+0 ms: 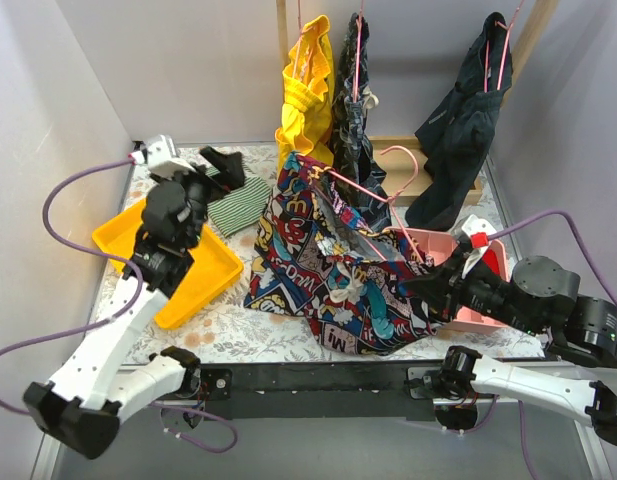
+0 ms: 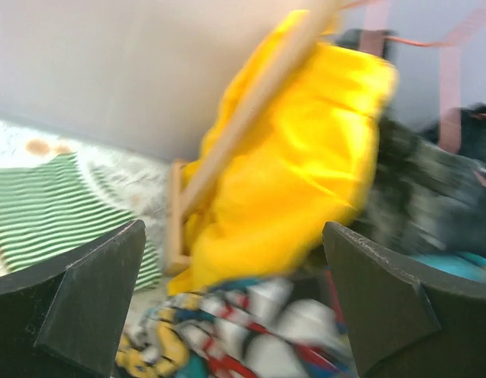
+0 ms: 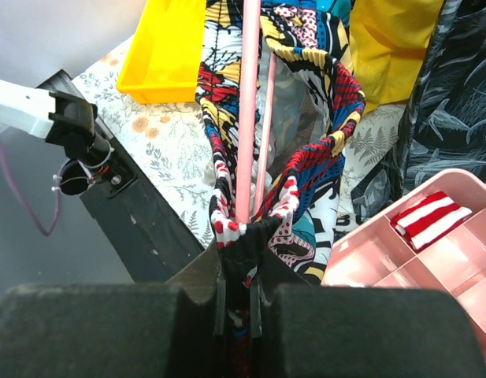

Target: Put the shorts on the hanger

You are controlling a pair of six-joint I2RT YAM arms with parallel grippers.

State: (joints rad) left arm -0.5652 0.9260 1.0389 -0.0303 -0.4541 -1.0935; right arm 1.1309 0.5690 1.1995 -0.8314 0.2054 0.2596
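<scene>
Shorts (image 1: 308, 270) in busy comic print bunch around pink hanger (image 3: 249, 94), right tool (image 3: 236, 291) clenching them, left tool (image 2: 233, 240) released.

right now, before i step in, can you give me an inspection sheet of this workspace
surface: floral-print table cover
job's things: shorts held up above the table; pink hanger threaded through them
clutter: yellow tray, green striped cloth, pink compartment tray holding a red-and-white striped item
grippers: left gripper open, empty; right gripper shut on the shorts' edge
cables: purple cable off each arm
surroundings: yellow garment, dark patterned garment, navy garment hanging from a wooden rack
</scene>
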